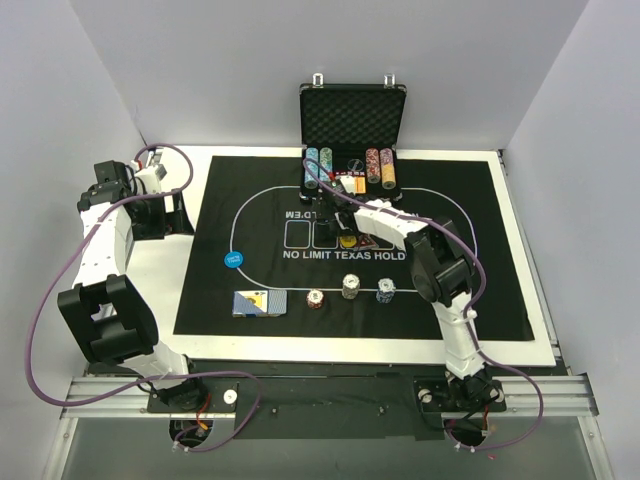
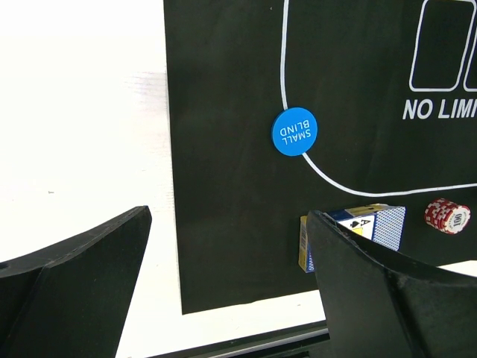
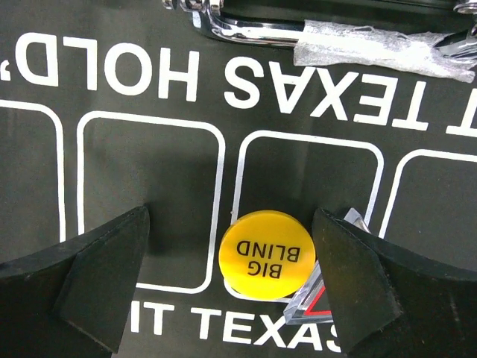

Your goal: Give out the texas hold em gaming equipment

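A yellow "BIG BLIND" button disc (image 3: 267,256) (image 1: 347,241) lies flat on the black mat (image 1: 250,220). My right gripper (image 3: 231,276) (image 1: 338,226) stands open over it, and the disc sits between the fingers, closer to the right one. A blue "SMALL BLIND" disc (image 2: 294,132) (image 1: 232,259) rests at the mat's left. A blue card box (image 2: 373,227) (image 1: 259,302) and three small chip stacks (image 1: 316,299) (image 1: 351,287) (image 1: 386,291) line the mat's near side. My left gripper (image 2: 227,298) (image 1: 163,215) hangs open and holds nothing, over the mat's left edge.
The open black case (image 1: 352,120) stands at the mat's far edge with rows of chips (image 1: 318,166) (image 1: 380,165) inside. A clear triangular piece with red lines (image 3: 320,298) lies against the yellow disc, partly under my right finger. Crumpled plastic wrap (image 3: 380,45) lies by the case's metal edge.
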{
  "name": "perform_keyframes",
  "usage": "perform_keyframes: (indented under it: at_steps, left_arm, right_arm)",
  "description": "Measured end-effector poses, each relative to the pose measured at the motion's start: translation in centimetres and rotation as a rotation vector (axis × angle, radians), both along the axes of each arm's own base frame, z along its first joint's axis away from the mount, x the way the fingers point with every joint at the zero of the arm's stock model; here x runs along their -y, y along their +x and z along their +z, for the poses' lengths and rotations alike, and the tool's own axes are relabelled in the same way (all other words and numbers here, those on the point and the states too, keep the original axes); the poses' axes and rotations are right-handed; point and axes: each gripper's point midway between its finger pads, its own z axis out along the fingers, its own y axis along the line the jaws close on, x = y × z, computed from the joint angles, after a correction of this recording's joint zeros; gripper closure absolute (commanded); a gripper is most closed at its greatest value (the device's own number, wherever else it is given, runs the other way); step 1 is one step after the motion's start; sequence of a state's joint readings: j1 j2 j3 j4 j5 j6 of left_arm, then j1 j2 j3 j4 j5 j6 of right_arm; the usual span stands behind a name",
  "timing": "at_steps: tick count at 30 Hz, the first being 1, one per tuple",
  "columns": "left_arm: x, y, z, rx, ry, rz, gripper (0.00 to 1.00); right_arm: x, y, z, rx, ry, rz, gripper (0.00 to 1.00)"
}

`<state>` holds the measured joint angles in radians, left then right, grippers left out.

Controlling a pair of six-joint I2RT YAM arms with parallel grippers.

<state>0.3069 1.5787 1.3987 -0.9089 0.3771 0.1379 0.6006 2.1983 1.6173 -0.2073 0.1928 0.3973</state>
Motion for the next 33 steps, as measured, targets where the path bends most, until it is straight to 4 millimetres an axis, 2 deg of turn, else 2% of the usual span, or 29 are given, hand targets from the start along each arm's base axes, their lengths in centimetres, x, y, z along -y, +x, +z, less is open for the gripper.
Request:
perform_keyframes:
  at_steps: [3,5,9,19,25,33]
  left_arm:
    - [0.0,0.0,0.0,0.0,0.001,-0.001,0.03]
    - [-0.1,0.0,0.0,-0.001,0.003,0.0,0.03]
    - [-0.1,0.0,0.0,-0.001,0.006,-0.001,0.03]
    - [-0.1,-0.1,0.2,0.007,0.01,-0.001,0.03]
    - [-0.1,-0.1,0.5,0.014,0.013,-0.001,0.03]
    - [-0.1,-0.2,0.9,0.024,0.017,-0.001,0.03]
  right_arm:
    - [0.2,0.0,0.0,0.005,0.014,-0.011,0.18]
    - [0.3,-0.1,-0.1,0.008,0.016,-0.015,0.24]
    - [0.9,-0.5,0.0,0.012,0.015,-0.029,0.25]
    - [3.6,-3.1,0.0,0.003,-0.014,-0.078,0.32]
    - [3.8,-3.1,0.1,0.002,-0.019,-0.081,0.34]
    - [3.5,-2.5,0.3,-0.017,-0.032,-0.081,0.43]
